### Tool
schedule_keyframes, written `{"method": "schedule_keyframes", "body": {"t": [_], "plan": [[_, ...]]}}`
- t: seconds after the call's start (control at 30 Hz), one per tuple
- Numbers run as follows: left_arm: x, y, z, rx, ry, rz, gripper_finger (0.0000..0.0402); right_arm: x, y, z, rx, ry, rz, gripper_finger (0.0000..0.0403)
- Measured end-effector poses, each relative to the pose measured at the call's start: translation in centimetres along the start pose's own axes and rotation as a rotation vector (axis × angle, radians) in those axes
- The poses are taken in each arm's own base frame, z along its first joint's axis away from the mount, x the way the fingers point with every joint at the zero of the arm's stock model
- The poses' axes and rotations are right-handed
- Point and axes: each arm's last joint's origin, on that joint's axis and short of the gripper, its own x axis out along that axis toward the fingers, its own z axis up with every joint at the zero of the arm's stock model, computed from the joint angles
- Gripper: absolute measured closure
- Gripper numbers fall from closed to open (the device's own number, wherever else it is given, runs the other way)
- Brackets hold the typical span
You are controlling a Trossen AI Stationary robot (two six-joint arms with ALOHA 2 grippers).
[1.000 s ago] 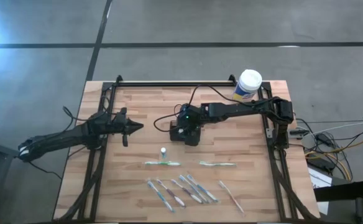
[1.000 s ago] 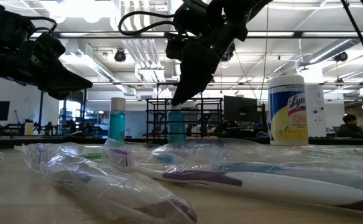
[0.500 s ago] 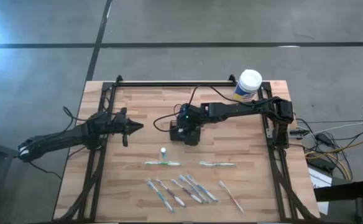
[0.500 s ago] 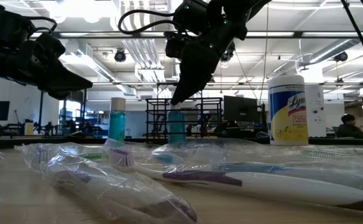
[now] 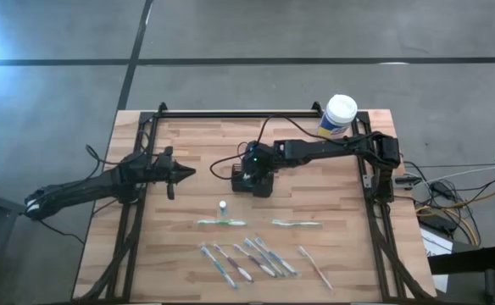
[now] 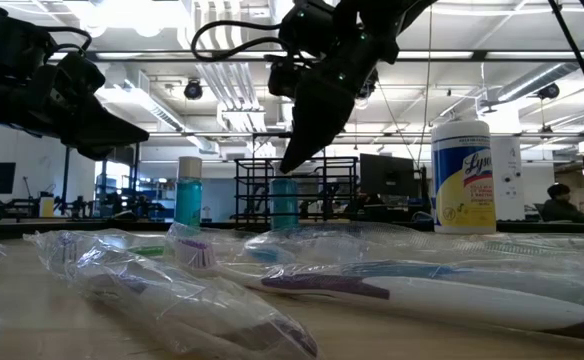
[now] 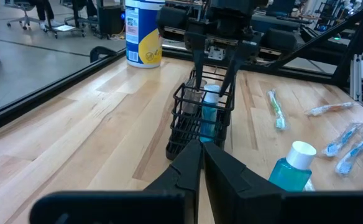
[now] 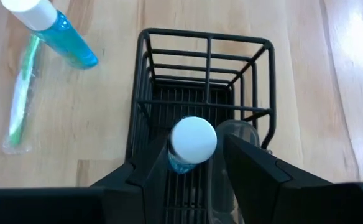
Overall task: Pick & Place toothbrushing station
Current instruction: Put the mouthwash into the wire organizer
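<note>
The black wire basket stands upright near the middle of the wooden surface, and the right gripper hangs directly over it with its fingers apart, one on each side of a white-capped blue bottle that stands inside the basket; the fingers appear spread rather than clamped on it. A second blue bottle stands on the surface nearer the front, beside a green-white toothbrush in clear wrap, with another wrapped one to its side and a row of wrapped toothbrushes along the front edge. The left gripper waits well apart at the left side, its fingers pressed together on nothing. The basket looks light and rigid, thin wire that will not flex much, so a pinch on its top rim or a side wall should carry it, though it could tip if lifted off-centre with a bottle inside. The bottles seem smooth, round and partly filled, likely slippery, so a hold across the body just under the cap would suit them. The wrapped toothbrushes are slim, very light and lie flat; the crinkly film may slide between the fingers, and a grasp across the middle of the handle looks safest. A large white-lidded canister stands at the far right corner, out of the way.
</note>
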Motion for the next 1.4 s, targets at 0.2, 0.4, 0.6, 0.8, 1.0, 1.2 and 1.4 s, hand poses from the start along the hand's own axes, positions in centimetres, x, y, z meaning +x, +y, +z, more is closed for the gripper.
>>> {"method": "schedule_keyframes", "body": {"t": [0.2, 0.4, 0.6, 0.8, 1.0, 1.2, 1.4], "plan": [[0.0, 0.0, 0.0, 0.000, 0.000, 0.000, 0.0376, 0.0, 0.0, 0.0, 0.000, -0.001, -0.001, 0.0248], [0.0, 0.0, 0.0, -0.001, 0.000, 0.000, 0.0376, -0.4, 0.0, 0.1, 0.000, -0.010, -0.002, 0.0248], [0.0, 0.0, 0.0, -0.001, 0.000, 0.000, 0.0376, -0.6, 0.0, 0.2, 0.000, -0.014, -0.003, 0.0248], [0.0, 0.0, 0.0, -0.002, 0.000, 0.000, 0.0376, -0.8, 0.0, 0.2, 0.003, -0.016, -0.012, 0.0248], [0.0, 0.0, 0.0, -0.002, 0.000, 0.000, 0.0376, -1.7, 0.0, 0.5, 0.002, -0.035, -0.025, 0.0248], [0.0, 0.0, 0.0, -0.001, 0.000, 0.000, 0.0376, -3.3, 0.0, 0.8, 0.005, -0.063, -0.027, 0.0248], [0.0, 0.0, 0.0, 0.000, 0.000, 0.000, 0.0376, -8.1, 0.2, 1.6, 0.005, -0.195, -0.041, 0.0255]]}}
